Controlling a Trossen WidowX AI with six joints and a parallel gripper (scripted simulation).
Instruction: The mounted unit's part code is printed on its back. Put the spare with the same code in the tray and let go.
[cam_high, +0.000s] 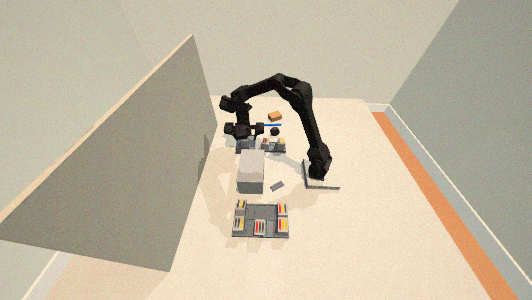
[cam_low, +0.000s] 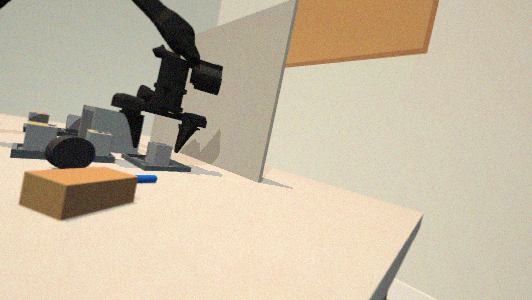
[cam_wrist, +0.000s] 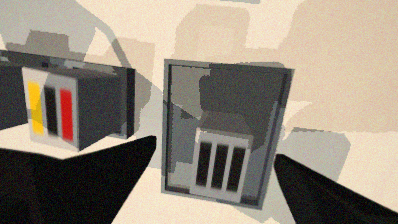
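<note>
A grey spare (cam_low: 160, 154) (cam_wrist: 220, 167) with three black bars on its light face stands inside the dark grey tray (cam_wrist: 166, 125) (cam_low: 175, 168), near one end wall. My gripper (cam_high: 244, 140) (cam_low: 156, 148) (cam_wrist: 213, 150) is open, its fingers apart on either side of the spare and clear of it. Beside the tray, a grey unit (cam_wrist: 52, 111) with yellow, black and red bars stands on another dark base. A dark rack (cam_high: 261, 212) in the top view holds several spares with coloured bars. Which unit is the mounted one, and its printed code, I cannot tell.
A large grey block (cam_high: 251, 170) stands between the tray and the rack. A tall upright panel (cam_high: 125, 165) (cam_low: 240, 90) is beside them. A wooden block (cam_high: 274, 116) (cam_low: 75, 192), a blue rod (cam_high: 272, 124) (cam_low: 147, 178) and a black round thing (cam_high: 274, 131) (cam_low: 70, 152) lie nearby.
</note>
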